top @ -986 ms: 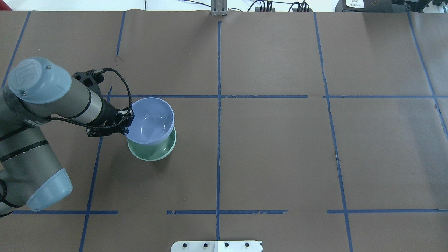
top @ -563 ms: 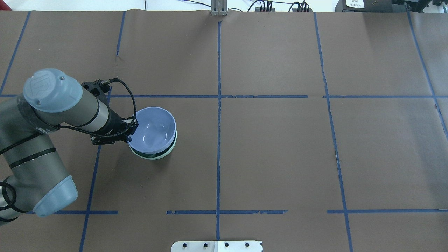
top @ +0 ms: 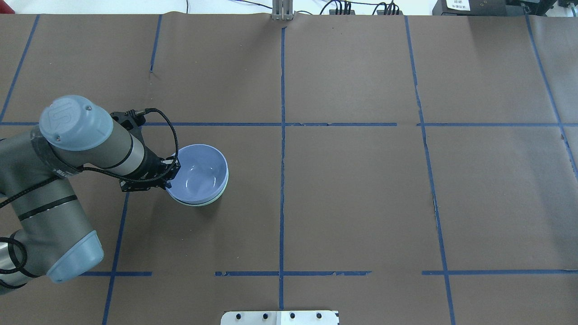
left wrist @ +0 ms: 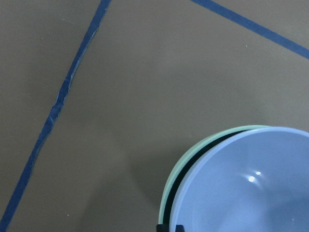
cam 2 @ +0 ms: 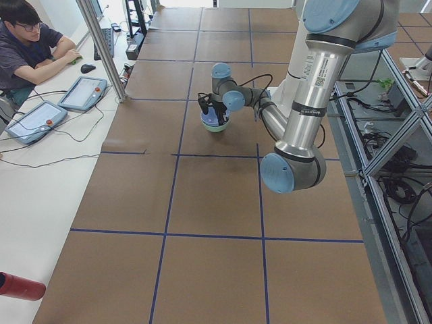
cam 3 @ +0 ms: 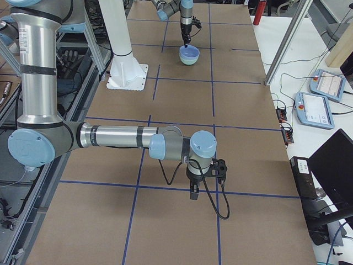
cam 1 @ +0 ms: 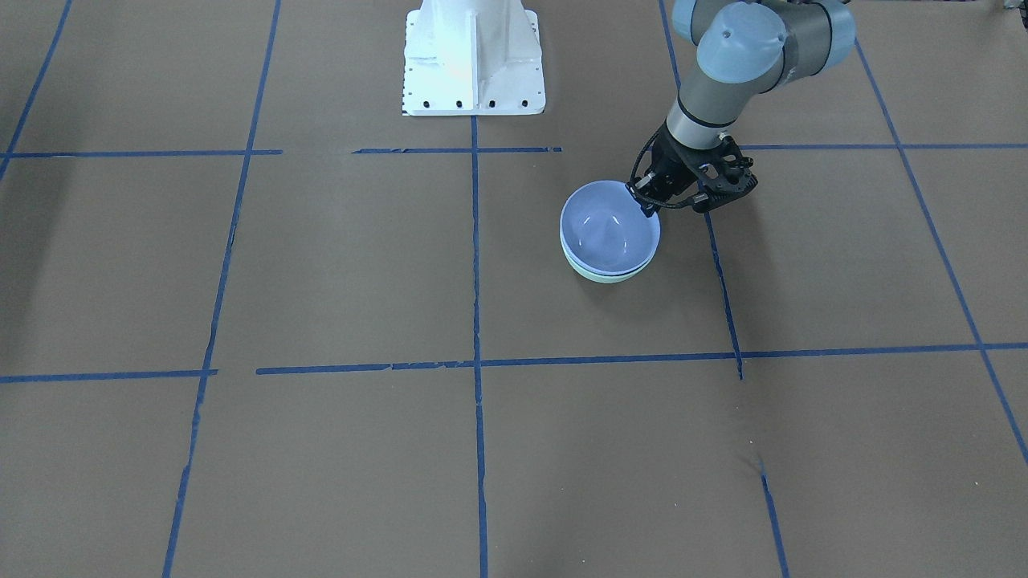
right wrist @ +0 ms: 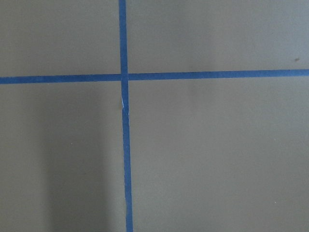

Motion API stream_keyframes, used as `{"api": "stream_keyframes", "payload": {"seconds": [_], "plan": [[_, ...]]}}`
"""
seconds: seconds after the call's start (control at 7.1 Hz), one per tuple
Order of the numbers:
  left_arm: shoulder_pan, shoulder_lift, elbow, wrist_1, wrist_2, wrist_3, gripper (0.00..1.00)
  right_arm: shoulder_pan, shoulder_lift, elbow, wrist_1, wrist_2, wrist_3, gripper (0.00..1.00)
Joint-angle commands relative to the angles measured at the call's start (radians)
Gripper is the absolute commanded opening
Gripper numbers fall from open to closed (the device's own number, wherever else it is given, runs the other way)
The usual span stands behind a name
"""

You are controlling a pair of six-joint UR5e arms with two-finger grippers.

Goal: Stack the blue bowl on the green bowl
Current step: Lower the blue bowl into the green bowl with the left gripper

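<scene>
Pinching rim of blue bowl, left end effector holds it inside green bowl.

Shows brown paper-covered table gridded with blue tape lines, flanked by white bench carrying teach pendants, metal post; seated operator alongside

Inner bowl nested inside outer bowl on the desk, left hand at the rim on the outer bowl's left side, right hand well apart to the outer bowl's right, above the desk.
</scene>
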Motion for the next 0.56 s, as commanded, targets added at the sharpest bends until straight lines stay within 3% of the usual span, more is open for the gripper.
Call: {"api": "stream_keyframes", "payload": {"seconds": [0.0,0.28,0.42], "plan": [[-0.001,0.002,-0.005,-0.001,0.000,-0.006,1.00,-0.001,0.000,0.000,0.000,0.000,0.000,1.00],[-0.019,0.011,-0.072,-0.002,-0.013,0.020,1.00,-0.001,0.001,0.000,0.000,0.000,-0.001,1.00],[-0.056,0.049,-0.109,-0.001,-0.014,0.128,1.00,-0.001,0.001,0.000,0.000,0.000,0.000,1.00]]}}
